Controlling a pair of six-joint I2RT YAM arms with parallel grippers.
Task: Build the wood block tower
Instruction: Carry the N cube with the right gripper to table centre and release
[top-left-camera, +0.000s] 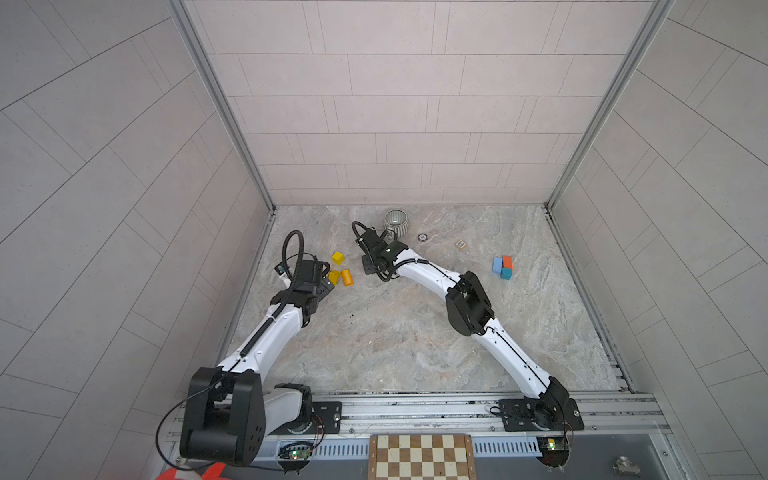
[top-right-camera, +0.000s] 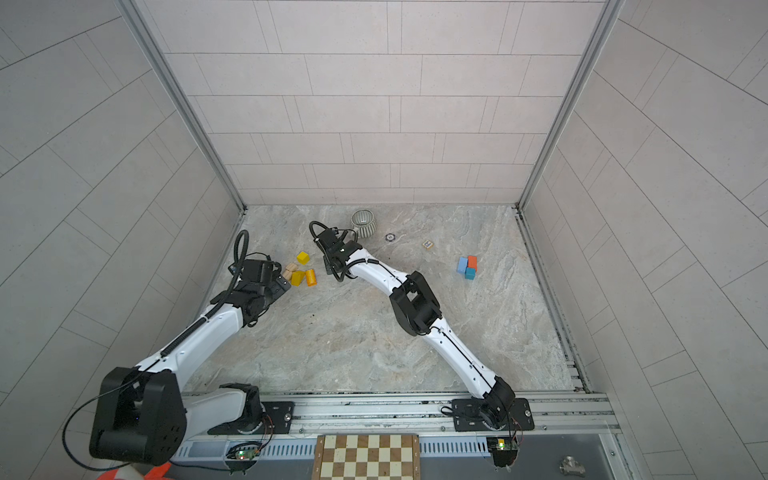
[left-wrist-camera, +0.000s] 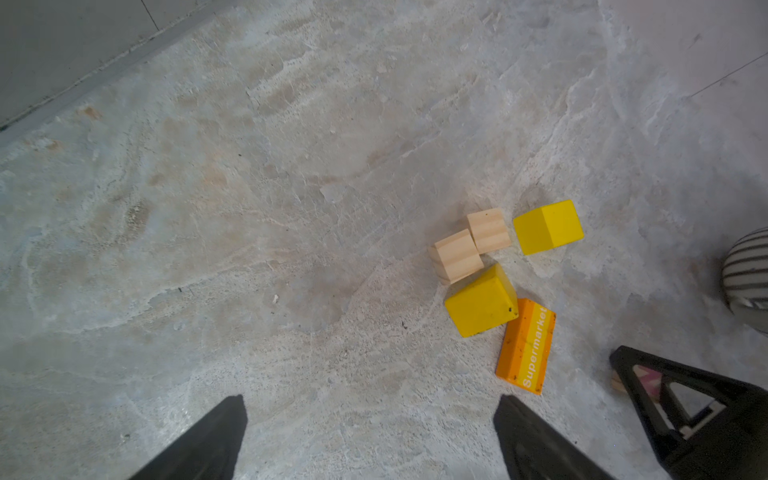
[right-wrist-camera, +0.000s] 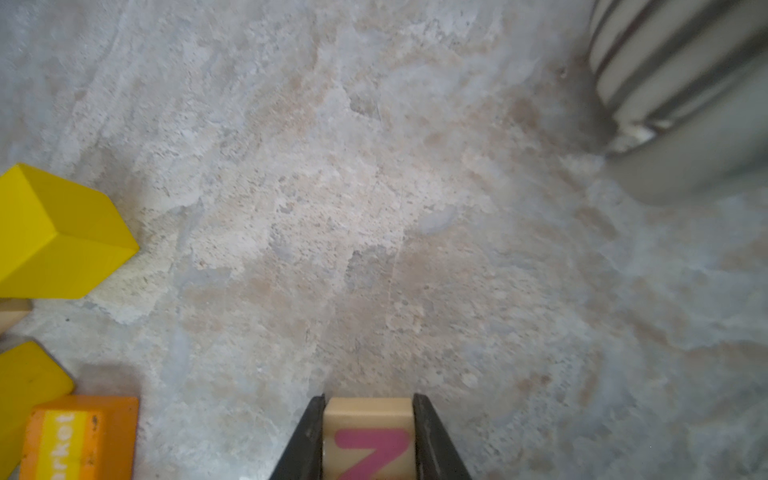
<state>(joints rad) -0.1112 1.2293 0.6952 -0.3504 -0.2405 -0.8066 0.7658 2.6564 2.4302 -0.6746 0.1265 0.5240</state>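
**Letter cube pinched, tower unbuilt**

Clamps letter cube (right-wrist-camera: 369, 440) in right gripper (right-wrist-camera: 369, 401), left of centre in both top views. Spread, empty: left gripper (left-wrist-camera: 370, 399). Loose nearby: yellow blocks (top-left-camera: 338, 257). Next, probably: lift, set squarely on a base.

Two yellow blocks (left-wrist-camera: 547, 226) (left-wrist-camera: 482, 305), two plain blocks (left-wrist-camera: 488, 230) (left-wrist-camera: 457, 254), two letter cubes (right-wrist-camera: 368, 436) (top-left-camera: 460, 244), one cup (top-left-camera: 395, 220)

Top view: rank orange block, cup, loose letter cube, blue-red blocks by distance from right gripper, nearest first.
From the right gripper, gripping a pink-letter cube:
1. orange block, just left of it
2. cup, behind it, slightly right
3. letter cube, right of the cup
4. blue-red blocks, far right
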